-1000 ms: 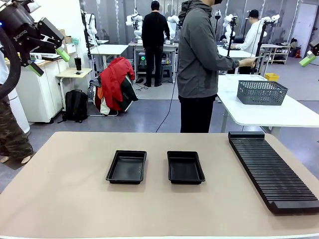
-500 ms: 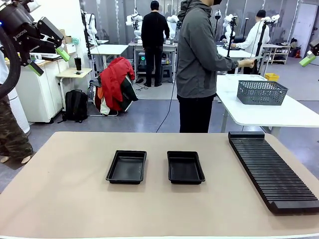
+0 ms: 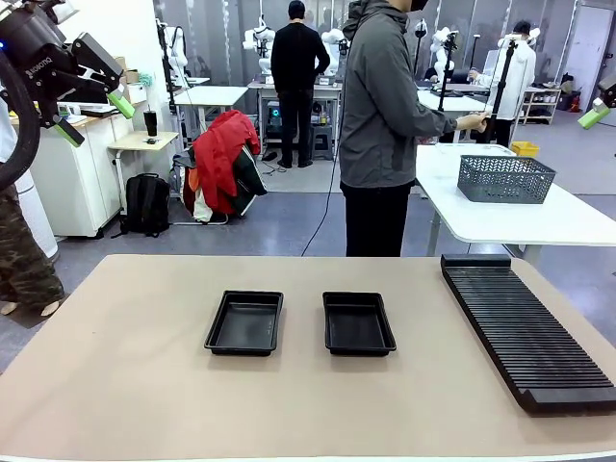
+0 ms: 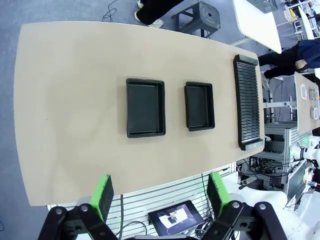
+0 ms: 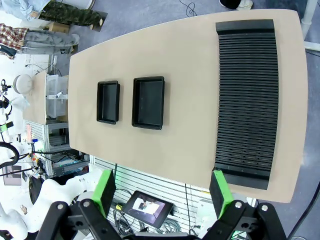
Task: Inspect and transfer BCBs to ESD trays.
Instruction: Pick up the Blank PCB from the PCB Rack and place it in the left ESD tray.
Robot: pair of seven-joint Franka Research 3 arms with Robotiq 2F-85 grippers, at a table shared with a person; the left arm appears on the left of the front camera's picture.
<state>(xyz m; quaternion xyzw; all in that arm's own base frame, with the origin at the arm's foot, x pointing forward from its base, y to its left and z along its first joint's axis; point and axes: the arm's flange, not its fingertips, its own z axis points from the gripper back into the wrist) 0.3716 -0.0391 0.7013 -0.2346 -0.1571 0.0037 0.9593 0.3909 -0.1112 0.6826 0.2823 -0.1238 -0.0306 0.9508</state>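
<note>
Left claw point(image 3: 94, 118), right claw point(image 5: 162, 192): both spread, empty, held high. Trays point(image 3: 244, 324) x2, bare, ctr of table point(image 3: 115, 385). Rack point(image 3: 525, 332) at their 3 o'clock, slots seemingly bare. Step: pre-start. Next move needs a board to grab.

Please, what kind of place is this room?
Probably a robotics laboratory: a raised left claw, a work table bearing the left ESD tray, the right ESD tray and a slotted rack, and white benches behind.
</note>
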